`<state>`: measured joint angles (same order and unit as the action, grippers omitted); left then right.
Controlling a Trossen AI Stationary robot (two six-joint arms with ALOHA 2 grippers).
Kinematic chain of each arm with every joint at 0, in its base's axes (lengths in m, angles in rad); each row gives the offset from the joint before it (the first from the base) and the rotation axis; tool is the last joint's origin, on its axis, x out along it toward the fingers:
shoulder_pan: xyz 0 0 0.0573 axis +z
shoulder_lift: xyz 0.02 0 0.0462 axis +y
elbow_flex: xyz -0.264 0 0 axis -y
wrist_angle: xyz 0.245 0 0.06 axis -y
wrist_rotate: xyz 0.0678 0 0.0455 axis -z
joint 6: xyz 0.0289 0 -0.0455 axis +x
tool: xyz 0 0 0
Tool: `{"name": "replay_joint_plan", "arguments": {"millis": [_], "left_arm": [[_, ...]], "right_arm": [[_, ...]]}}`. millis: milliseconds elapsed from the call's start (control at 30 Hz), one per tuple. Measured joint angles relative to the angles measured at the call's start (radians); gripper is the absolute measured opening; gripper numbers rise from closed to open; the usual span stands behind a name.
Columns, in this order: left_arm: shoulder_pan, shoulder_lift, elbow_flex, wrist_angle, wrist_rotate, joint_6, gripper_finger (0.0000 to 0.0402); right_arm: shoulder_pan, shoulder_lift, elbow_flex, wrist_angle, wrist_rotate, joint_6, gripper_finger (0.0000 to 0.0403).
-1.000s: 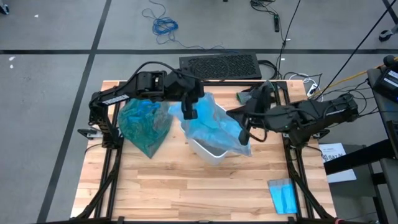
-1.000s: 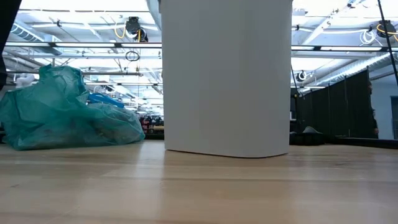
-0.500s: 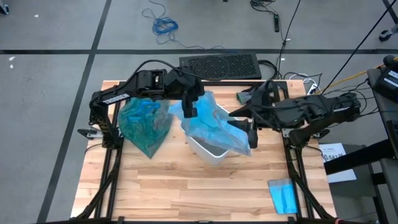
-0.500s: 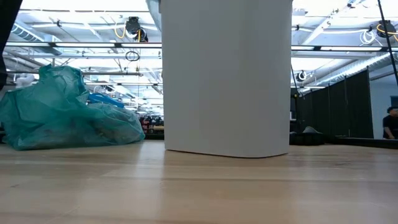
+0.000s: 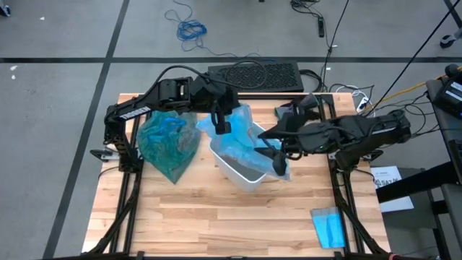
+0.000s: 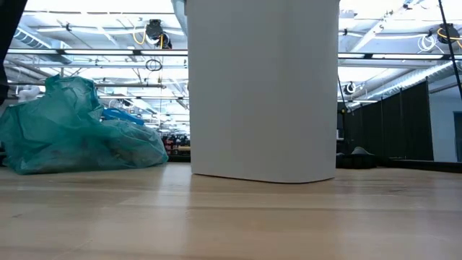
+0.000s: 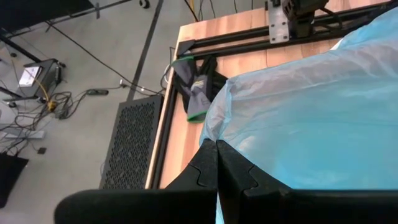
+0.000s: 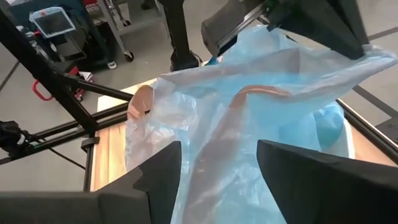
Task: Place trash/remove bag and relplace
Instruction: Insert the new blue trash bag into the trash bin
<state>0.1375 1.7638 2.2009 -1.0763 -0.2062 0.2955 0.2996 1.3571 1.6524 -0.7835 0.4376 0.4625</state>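
The teal-green bag [image 5: 167, 144] lies bunched on the table's left part, also in the low view [image 6: 72, 133]; no gripper touches it. The trash is hidden. A white bin [image 5: 242, 170] stands mid-table, with a paler sky-blue plastic bag [image 5: 245, 144] draped over its opening. Above the bin's far left rim my left gripper [image 5: 219, 124] is shut on that pale bag. At the bin's right side my right gripper [image 5: 273, 155] stands open, its fingers [image 8: 155, 171] on either side of a ridge of the pale plastic [image 8: 217, 143]. Whether they touch it I cannot tell. My left gripper pinches the pale blue bag's upper edge [image 7: 219, 127] between its two shut fingers, slanting down from the table's left. That edge is held up above the bin, and the rest of the plastic falls away over the bin's opening.
A dark glove [image 5: 285, 112] lies at the far right of the table, also in the left wrist view [image 7: 196, 87]. A small folded blue sheet [image 5: 328, 227] lies near the front right corner. Black frame rails run along both table sides. The near half of the wooden top [image 5: 216, 224] is bare.
My right gripper has opened and let go of the pale blue bag's right side, rolling at the wrist and shifting slightly toward the bin. The plastic there now lies slack over the bin's right rim. My left gripper keeps its hold on the far left edge.
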Motion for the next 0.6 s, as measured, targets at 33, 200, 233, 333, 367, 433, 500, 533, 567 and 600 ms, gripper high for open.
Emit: {"name": "replay_joint_plan", "arguments": {"millis": [33, 200, 233, 333, 367, 433, 500, 533, 567, 600], "left_arm": [[0.0, 0.0, 0.0, 0.0, 0.0, 0.0, 0.0], [0.0, 0.0, 0.0, 0.0, 0.001, -0.001, 0.0], [0.0, 0.0, 0.0, 0.0, 0.001, -0.001, 0.0], [-0.006, 0.0, 0.0, 0.005, 0.026, -0.002, 0.0], [-0.011, -0.005, 0.0, 0.011, 0.033, -0.002, 0.0], [-0.024, -0.02, 0.0, 0.022, 0.046, -0.002, 0.0], [-0.04, -0.046, 0.0, 0.033, 0.049, -0.002, 0.0], [-0.046, -0.06, 0.0, 0.036, 0.049, -0.001, 0.0], [-0.054, -0.078, 0.0, 0.042, 0.049, -0.002, 0.0], [-0.061, -0.091, 0.0, 0.047, 0.049, -0.001, 0.0]], "right_arm": [[0.0, 0.005, 0.0, 0.001, 0.0, 0.0, 0.0201], [-0.022, 0.034, 0.0, -0.016, 0.005, 0.024, 0.018], [-0.028, 0.035, 0.0, -0.027, 0.01, 0.035, 0.0167], [-0.042, 0.034, 0.0, -0.055, 0.018, 0.046, 0.0094], [-0.045, 0.033, 0.0, -0.064, 0.019, 0.044, 0.0058], [-0.045, 0.027, 0.0, -0.073, 0.024, 0.023, 0.0016], [-0.045, 0.018, 0.0, -0.079, 0.03, 0.036, 0.001], [-0.045, 0.015, 0.0, -0.083, 0.032, 0.039, 0.0006], [-0.045, 0.013, 0.0, -0.086, 0.032, 0.037, 0.0003], [-0.045, 0.013, 0.0, -0.087, 0.032, 0.035, 0.0002]]}}
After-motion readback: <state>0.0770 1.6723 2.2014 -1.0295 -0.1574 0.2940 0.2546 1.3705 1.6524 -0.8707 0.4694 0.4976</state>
